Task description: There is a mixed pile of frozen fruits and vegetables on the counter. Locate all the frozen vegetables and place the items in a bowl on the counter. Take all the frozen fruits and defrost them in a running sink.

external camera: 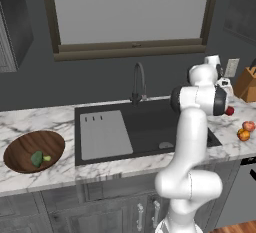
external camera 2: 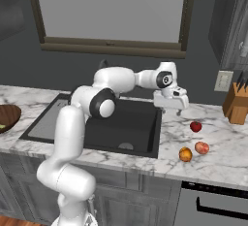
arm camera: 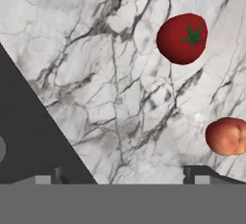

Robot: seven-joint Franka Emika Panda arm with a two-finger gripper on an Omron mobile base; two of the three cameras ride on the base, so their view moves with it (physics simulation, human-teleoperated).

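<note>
Hand view is cutting off the peach-like fruit (arm camera: 227, 136) at its right edge, and the end effector (arm camera: 125, 174) is showing you just two finger tips set wide apart, gripping nothing. You are seeing the red tomato (arm camera: 182, 38) with its green star clearly here; in the left base view most of it is showing just right of the arm. Right base view is showing you the tomato, the pink fruit and the orange fruit (external camera 2: 185, 154) lying on the marble surface (external camera 2: 213, 147) right of the sink (external camera 2: 131, 123). Left base view is showing the wooden bowl (external camera: 20, 149) holding a dark green lump (external camera: 37, 158) and a tiny yellow-green piece (external camera: 47, 158).
</note>
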